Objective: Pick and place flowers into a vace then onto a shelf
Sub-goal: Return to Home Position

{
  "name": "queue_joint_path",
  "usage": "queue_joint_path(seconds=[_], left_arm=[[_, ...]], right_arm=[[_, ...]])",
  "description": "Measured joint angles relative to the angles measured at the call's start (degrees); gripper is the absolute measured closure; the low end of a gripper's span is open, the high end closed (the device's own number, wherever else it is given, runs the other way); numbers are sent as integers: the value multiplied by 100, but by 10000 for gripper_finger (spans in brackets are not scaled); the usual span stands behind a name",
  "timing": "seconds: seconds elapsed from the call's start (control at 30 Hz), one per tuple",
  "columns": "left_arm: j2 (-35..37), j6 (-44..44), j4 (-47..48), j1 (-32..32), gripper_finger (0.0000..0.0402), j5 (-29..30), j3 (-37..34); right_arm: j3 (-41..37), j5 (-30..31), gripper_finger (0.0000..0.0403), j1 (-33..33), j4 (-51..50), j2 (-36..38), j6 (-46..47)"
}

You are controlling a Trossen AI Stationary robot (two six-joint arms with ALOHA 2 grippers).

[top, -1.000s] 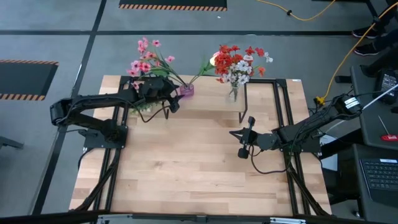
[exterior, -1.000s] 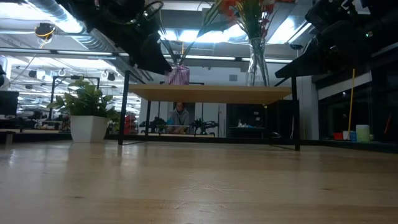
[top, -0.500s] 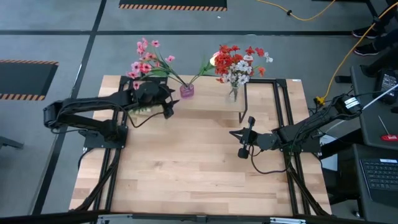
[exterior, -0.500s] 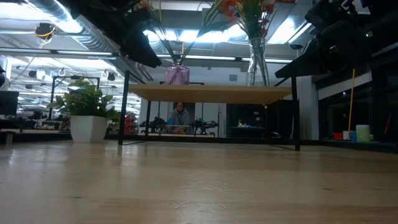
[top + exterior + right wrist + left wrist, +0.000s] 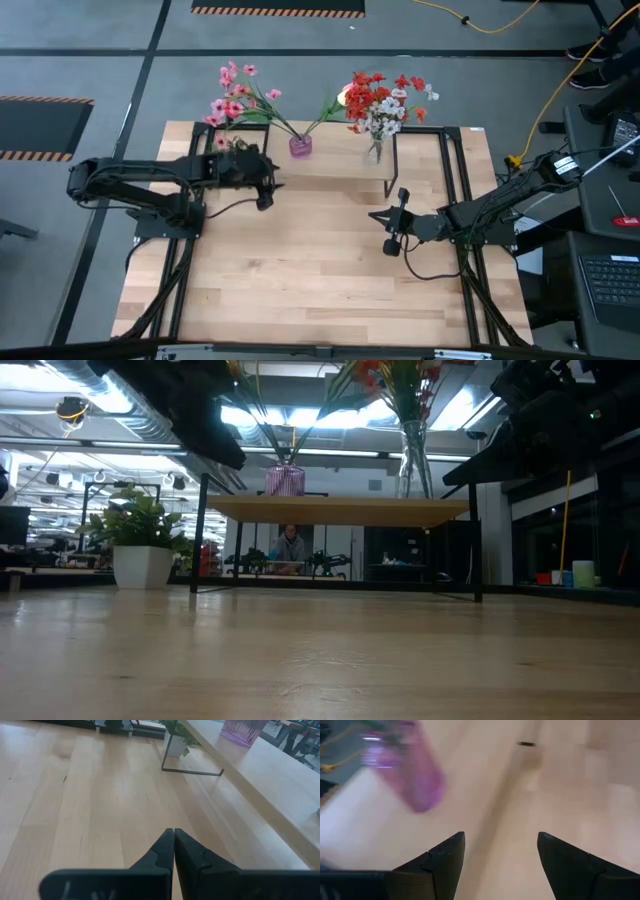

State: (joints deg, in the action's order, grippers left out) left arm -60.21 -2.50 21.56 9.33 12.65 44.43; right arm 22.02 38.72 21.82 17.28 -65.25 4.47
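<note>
A purple vase [image 5: 300, 147] with a pink flower spray [image 5: 236, 92] and a clear vase [image 5: 375, 150] with red and white flowers [image 5: 382, 100] both stand on the shelf [image 5: 335, 165] at the table's far side. My left gripper [image 5: 266, 193] is open and holds nothing, just near and left of the purple vase [image 5: 415, 775]. The wrist view shows its two fingers [image 5: 501, 837] wide apart over bare wood. My right gripper [image 5: 390, 232] hangs shut and empty over the table's middle right, on the near side of the shelf [image 5: 250, 780].
A small green plant in a white pot [image 5: 140, 550] stands on the table by the shelf's left leg. The shelf's thin black legs [image 5: 201, 530] rise from the tabletop. The near half of the wooden table [image 5: 300, 280] is bare wood.
My left gripper has drawn back from the purple vase toward the table's near-left, staying open. The purple vase with its pink flowers stays where it stood on the shelf.
</note>
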Motion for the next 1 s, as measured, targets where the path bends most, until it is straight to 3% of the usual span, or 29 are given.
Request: queue_joint_path(seconds=[0.23, 0.57, 0.77, 1.0], left_arm=[[-14, -612, -274, -1012, 160, 681, -424], [69, -222, -2930, -2060, 169, 822, -1742], [591, -318, -3131, -1999, 229, 740, -2354], [1802, 165, -3140, -1968, 330, 695, -2873]], right_arm=[[0, 0, 386, -2, 2, 0, -2], [0, -2, 386, -1, 4, 0, 83], [0, -3, 386, -1, 9, 0, 142], [0, -4, 386, 0, 9, 2, 123]])
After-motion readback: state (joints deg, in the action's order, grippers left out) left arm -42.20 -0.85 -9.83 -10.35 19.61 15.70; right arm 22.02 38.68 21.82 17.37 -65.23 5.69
